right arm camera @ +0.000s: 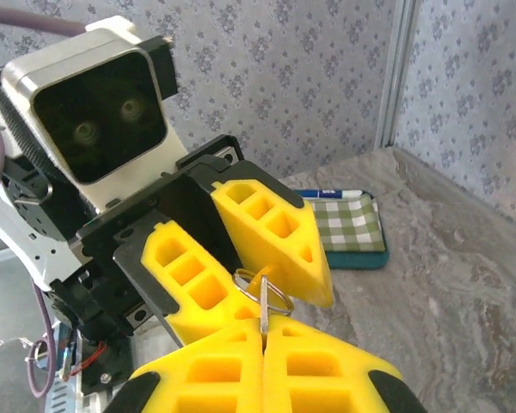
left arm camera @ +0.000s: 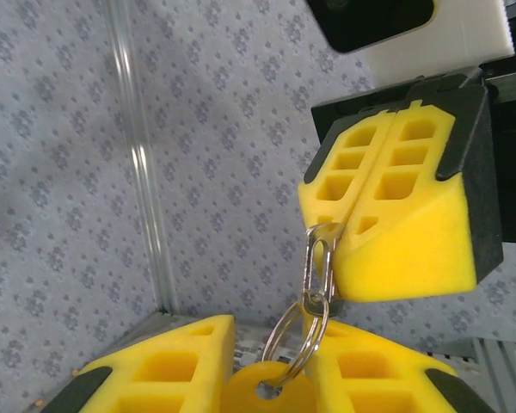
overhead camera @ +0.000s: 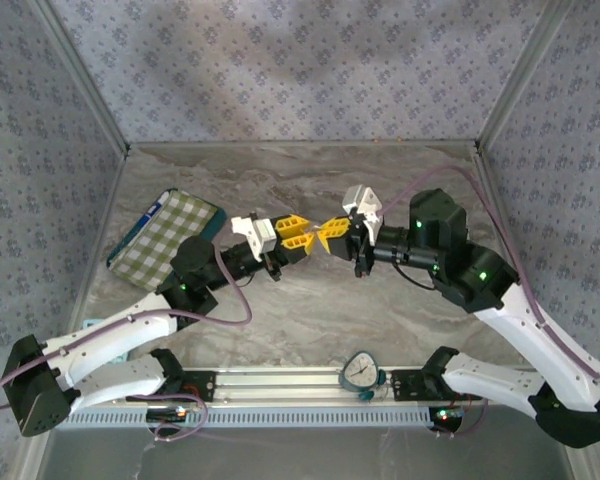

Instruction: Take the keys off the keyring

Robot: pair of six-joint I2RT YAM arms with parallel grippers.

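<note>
- Above the middle of the marble desk (overhead camera: 280, 180), the left end effector (overhead camera: 302, 231) and the right end effector (overhead camera: 326, 237) meet tip to tip, both lifted off the surface.
- In the left wrist view, the left end effector's yellow pads (left arm camera: 168, 361) stand narrow, one on each side of the orange-yellow head of the key (left arm camera: 267, 394), and grip it. The key's shaft is hidden between them.
- The keyring (left arm camera: 285, 337) passes through the hole in the key head and rises from between the left pads.
- A silvery oblong link (left arm camera: 321, 262) hangs on the keyring and runs up into the seam of the right end effector, whose two pads are pressed together and pinch the link's upper end.
- In the right wrist view, the link shows as a thin metal strip rising from between the closed right pads to the ring, which sits between the left fingers.
- A checked tray (overhead camera: 165, 240) lies on the desk to the left, well apart from the end effectors.
- A round dial timer (overhead camera: 361, 371) sits on the rail at the near edge, between the arm bases.
</note>
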